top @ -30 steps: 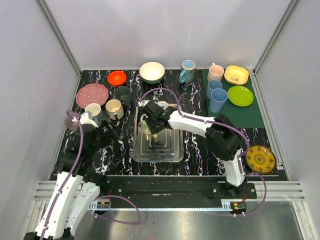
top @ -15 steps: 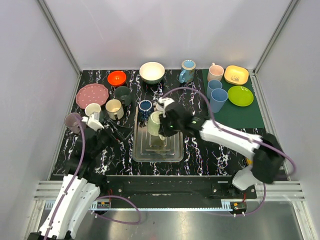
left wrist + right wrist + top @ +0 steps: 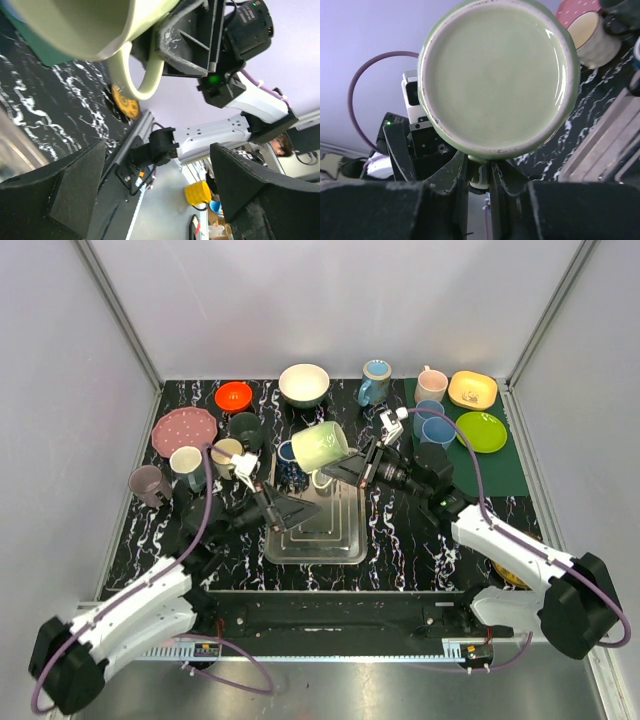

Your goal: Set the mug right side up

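Note:
The light green mug point(image 3: 320, 445) hangs in the air above the far end of the metal tray point(image 3: 345, 540), tilted on its side with its mouth to the left. My right gripper point(image 3: 338, 470) is shut on its handle. In the right wrist view the mug's base point(image 3: 497, 75) fills the frame and the handle sits clamped between the fingers point(image 3: 451, 182). My left gripper point(image 3: 292, 508) is open and empty over the tray's left part, just below the mug. In the left wrist view the mug point(image 3: 75, 25) and its handle point(image 3: 135, 75) show at the top left, above the open gripper point(image 3: 160, 200).
A dark blue mug point(image 3: 288, 455) stands just left of the held mug. Several mugs and a pink plate point(image 3: 184, 429) are at the back left. A white bowl point(image 3: 304, 384) is at the back. Cups and plates stand on the green mat point(image 3: 490, 465) at the right.
My right arm has lifted the green mug off the tray and tipped it from upside down onto its side. My left arm has swung right, over the tray.

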`<action>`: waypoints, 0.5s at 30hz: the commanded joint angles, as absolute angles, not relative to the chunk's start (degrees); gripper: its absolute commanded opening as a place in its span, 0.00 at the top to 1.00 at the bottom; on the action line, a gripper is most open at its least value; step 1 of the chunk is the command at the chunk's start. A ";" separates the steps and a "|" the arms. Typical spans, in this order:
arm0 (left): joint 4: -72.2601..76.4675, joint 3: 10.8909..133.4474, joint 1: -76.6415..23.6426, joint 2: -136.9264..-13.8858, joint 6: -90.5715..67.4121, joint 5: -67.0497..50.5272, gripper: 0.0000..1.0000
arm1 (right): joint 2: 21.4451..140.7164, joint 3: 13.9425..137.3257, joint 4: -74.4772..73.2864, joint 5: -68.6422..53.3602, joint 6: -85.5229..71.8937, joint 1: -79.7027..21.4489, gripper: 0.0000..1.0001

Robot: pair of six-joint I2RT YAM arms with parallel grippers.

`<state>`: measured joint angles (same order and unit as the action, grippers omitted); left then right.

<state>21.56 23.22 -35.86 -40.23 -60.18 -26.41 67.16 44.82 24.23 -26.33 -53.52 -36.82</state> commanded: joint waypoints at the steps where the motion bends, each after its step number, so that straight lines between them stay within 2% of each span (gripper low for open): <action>1: 41.21 26.63 -39.64 -46.31 -62.93 -26.46 0.12 | 67.23 45.35 42.97 -32.78 -61.69 -37.09 1.00; 4: 47.70 26.63 -39.81 -50.35 -64.51 -26.46 0.15 | 67.94 45.09 46.84 -34.62 -64.59 -37.00 1.00; 15: 59.76 28.20 -39.81 -56.42 -68.38 -21.88 0.31 | 64.95 43.07 42.54 -35.51 -61.26 -37.00 1.00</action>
<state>48.80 24.51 -39.68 -55.05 -66.72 -24.38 68.47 42.78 36.64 -34.17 -62.78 -36.84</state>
